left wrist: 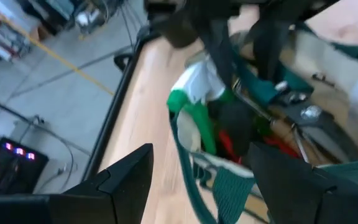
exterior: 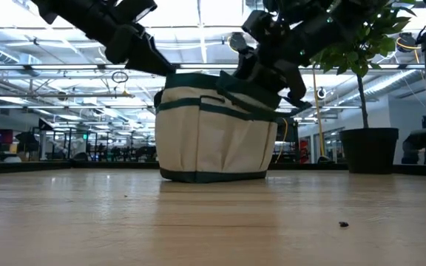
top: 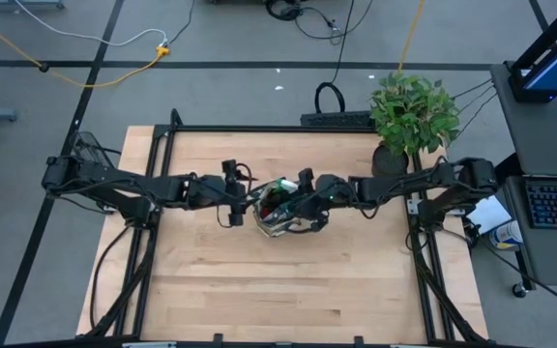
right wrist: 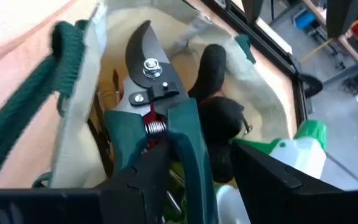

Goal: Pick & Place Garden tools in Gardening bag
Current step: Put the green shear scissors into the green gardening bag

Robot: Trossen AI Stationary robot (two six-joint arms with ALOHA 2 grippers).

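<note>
**Shears going into the bag at mid-table**

Wooden table (top: 211, 300), workshop floor around it. Left gripper (top: 232, 196) moves with fingers wide beside the bag's (exterior: 213, 137) left rim. The tan, green-trimmed bag stands upright at centre. Right gripper (right wrist: 191, 168) reaches into its mouth, fingers around the green-handled shears (right wrist: 151, 93), seemingly to lower them beside the gloves (right wrist: 213, 93) and spray bottle (right wrist: 303, 149).

Both arms are built from dark, near-black segments joined by rounded joint housings. The left arm (top: 133, 186) and right arm (top: 424, 184) each mount on a black tubular frame (top: 153, 251) at the table's sides. Black cables run along the links and loop near the wrists. Each finger (left wrist: 120, 180) is a flat, matte black, angular plate with straight edges. A small green indicator light shows on the right wrist (top: 329, 192).
</note>
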